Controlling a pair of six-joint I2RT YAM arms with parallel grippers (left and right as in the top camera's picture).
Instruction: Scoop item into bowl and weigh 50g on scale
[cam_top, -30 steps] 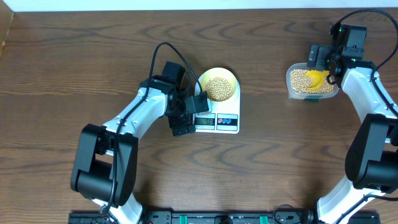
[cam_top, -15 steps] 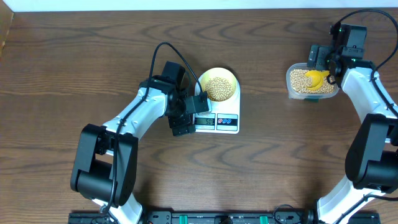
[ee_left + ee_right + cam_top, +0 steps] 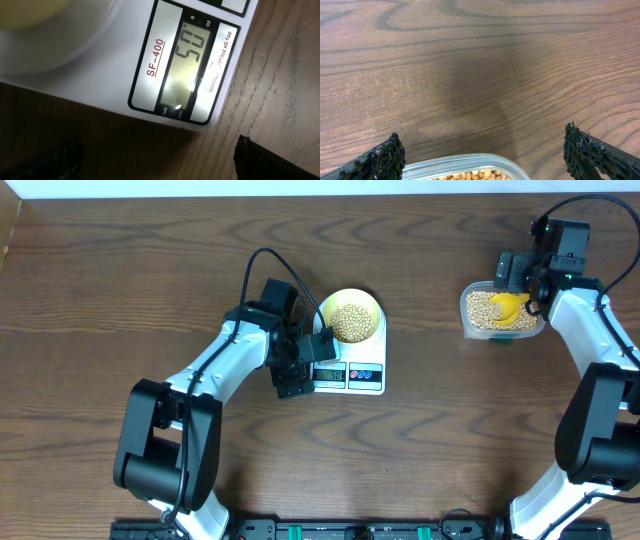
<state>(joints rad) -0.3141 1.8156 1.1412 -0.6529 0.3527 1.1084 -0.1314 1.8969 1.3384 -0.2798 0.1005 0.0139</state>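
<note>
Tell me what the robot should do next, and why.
Probably draw the left fingers away from the scale: its display appears to read 50 with the bowl of beans on it, the scoop lies in the tub.

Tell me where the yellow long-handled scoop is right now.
In the overhead view, the yellow long-handled scoop lies on the tan beans inside the clear plastic tub at the table's right rear, far right of the white digital scale.
</note>
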